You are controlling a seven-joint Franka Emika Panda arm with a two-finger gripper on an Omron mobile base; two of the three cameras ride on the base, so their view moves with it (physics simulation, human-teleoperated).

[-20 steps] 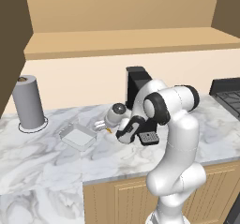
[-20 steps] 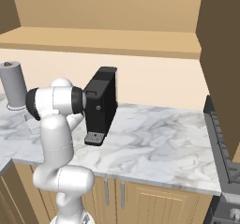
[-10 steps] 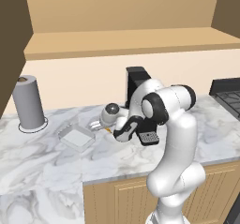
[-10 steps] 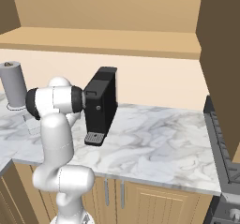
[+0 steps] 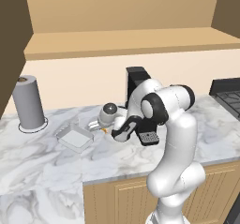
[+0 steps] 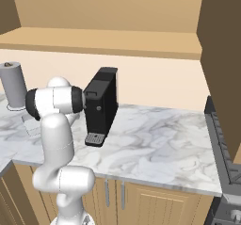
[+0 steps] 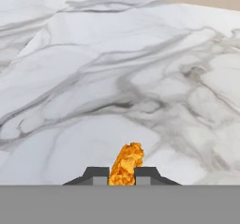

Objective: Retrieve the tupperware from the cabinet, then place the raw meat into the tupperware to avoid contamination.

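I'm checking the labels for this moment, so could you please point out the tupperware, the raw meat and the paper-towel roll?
tupperware (image 5: 75,138): left base view, on its pale inner floor.
raw meat (image 7: 125,163): hand view, middle of the orange piece between the finger tips.
paper-towel roll (image 5: 28,101): left base view, on its grey side.

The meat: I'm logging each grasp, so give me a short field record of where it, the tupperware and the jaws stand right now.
meat: orange-red sliver between the two fingertips, low over the counter
gripper: jaws closed on the meat
tupperware: on the counter, left of the gripper, looks empty
meat in tupperware: not yet
paper towel roll: upright, far left on the counter
coffee machine: black, behind the arm, by the wall
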